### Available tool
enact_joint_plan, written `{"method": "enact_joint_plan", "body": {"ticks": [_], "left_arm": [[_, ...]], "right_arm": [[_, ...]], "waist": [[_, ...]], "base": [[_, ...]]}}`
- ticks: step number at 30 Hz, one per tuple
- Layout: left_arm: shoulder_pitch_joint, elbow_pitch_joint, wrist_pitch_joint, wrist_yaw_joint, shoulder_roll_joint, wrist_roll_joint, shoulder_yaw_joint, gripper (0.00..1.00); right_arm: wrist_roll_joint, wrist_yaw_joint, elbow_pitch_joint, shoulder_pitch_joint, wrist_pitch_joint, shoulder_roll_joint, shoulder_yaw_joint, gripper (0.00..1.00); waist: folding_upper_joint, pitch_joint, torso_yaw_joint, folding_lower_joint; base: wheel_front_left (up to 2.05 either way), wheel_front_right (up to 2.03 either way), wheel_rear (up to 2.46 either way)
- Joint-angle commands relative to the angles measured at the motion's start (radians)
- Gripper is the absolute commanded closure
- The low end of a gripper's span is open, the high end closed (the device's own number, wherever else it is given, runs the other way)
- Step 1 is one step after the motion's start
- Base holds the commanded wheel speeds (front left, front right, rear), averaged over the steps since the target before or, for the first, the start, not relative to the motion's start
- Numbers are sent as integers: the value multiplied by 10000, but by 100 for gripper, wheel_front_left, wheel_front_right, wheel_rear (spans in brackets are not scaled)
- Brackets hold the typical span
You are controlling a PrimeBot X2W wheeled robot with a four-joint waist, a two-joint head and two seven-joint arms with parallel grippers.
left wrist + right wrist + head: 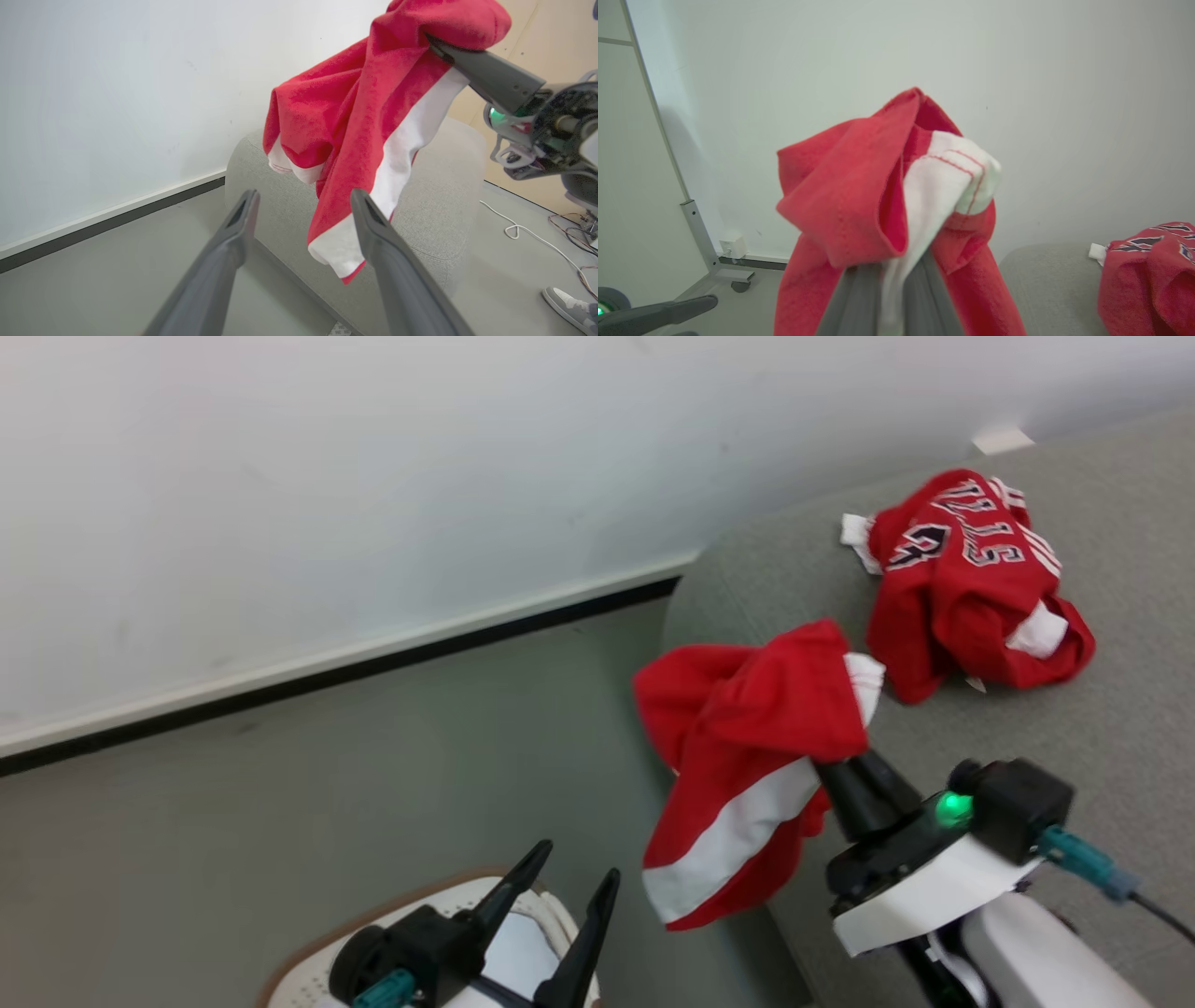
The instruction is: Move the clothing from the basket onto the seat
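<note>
Cream basket (431,898) low left, left gripper (577,863) above it, jaws wide apart, holding nothing. Red striped garment (747,737) hangs in air at seat (1102,728) left edge, pinched in closed right gripper (836,770). Jersey (971,588) lies on seat, further right. Advice: carry garment right until hem clears edge, lower, then release; otherwise tail may slide to floor.
</note>
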Motion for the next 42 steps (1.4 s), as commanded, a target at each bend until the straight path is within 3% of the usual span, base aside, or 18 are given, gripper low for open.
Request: {"method": "enact_joint_plan", "body": {"ticks": [1,7,14,21,25,27,28,29,30,35,42], "left_arm": [[-238,-53,37,-68,13,141,-41,0],[-952,-180,348,-349,-28,458,-375,0],[-1816,-359,739,-677,137,746,-603,0],[-2808,-921,1175,-866,205,1022,-594,0],[-3284,-1213,1310,-938,262,1117,-554,0],[-3400,-1235,1267,-905,252,1055,-475,0],[-3430,-1219,1213,-888,266,1065,-451,0],[-3430,-1197,1160,-883,272,1071,-435,0],[-3418,-1167,1121,-853,252,1058,-416,0],[-3255,-1035,886,-678,209,944,-265,0],[-2562,-706,432,-324,383,472,258,0]], "right_arm": [[86,-22,-106,4,-1,-158,-243,100],[259,-22,-88,-795,-3,-698,-1629,100],[58,-22,940,-3073,-1,-1514,-3528,100],[-369,-22,3684,-5962,329,-2729,-5768,100],[-1360,-22,5729,-6753,191,-3024,-7356,100],[-1855,-22,6624,-6872,91,-2821,-8057,100],[-1986,-22,7001,-6831,50,-2648,-8394,83],[-2168,-22,7342,-6708,27,-2485,-8725,58],[-2385,-22,7555,-6537,-6,-2313,-8922,0],[-3051,-22,6919,-5682,-12,-1493,-9625,0],[-3436,-22,4107,-3195,-12,401,-9595,0]], "waist": [[-1,599,-630,-1],[-1,1666,-705,-1],[-1,3235,-146,-1],[-1,5035,581,-1],[-1,5933,996,-1],[-1,6140,1118,-1],[-1,6187,1147,-1],[-1,6207,1164,-1],[-1,6195,1169,-1],[-1,5863,1022,-1],[-1,4593,557,-1]], "base": [[0,0,0],[0,0,0],[0,0,0],[0,0,0],[0,0,0],[0,0,0],[0,0,0],[0,0,0],[0,0,0],[0,0,0],[0,0,0]]}}
